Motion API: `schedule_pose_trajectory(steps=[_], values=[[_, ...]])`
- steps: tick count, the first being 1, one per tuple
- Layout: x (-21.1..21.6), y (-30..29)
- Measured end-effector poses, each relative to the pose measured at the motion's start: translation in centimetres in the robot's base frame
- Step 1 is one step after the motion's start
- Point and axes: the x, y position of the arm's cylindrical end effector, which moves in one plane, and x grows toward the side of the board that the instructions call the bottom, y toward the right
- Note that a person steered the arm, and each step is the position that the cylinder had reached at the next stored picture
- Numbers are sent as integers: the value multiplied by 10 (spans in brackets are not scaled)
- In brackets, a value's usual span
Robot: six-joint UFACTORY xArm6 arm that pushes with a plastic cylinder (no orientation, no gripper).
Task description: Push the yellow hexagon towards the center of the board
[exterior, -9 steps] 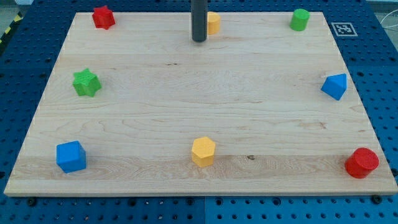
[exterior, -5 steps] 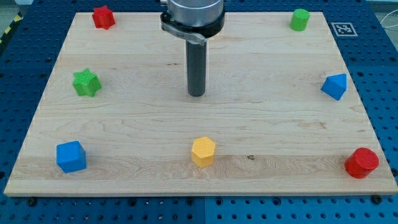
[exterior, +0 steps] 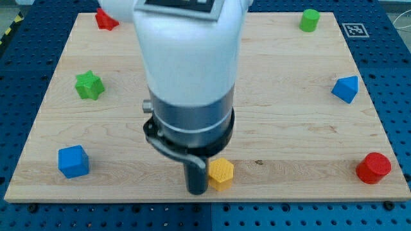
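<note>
The yellow hexagon (exterior: 221, 174) lies near the bottom edge of the wooden board (exterior: 289, 122), about mid-width. My tip (exterior: 197, 191) is down on the board just left of the hexagon and slightly below it, touching or nearly touching its left side. The arm's white and grey body (exterior: 189, 83) fills the middle of the view and hides the board behind it, including the other yellow block at the top.
A red star (exterior: 106, 20) sits at top left, a green star (exterior: 88, 85) at left, a blue cube (exterior: 72, 161) at bottom left. A green cylinder (exterior: 309, 20) sits at top right, a blue block (exterior: 346, 88) at right, a red cylinder (exterior: 374, 168) at bottom right.
My tip has travelled from the top centre down the board to the bottom edge. The yellow hexagon has shifted slightly to the right and down.
</note>
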Motion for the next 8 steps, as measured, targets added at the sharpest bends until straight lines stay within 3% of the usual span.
schedule_pose_trajectory(steps=[1,3,4,5,7,8], values=[[0,2],[-1,82],[-20,80],[-23,41],[-9,37],[-24,30]])
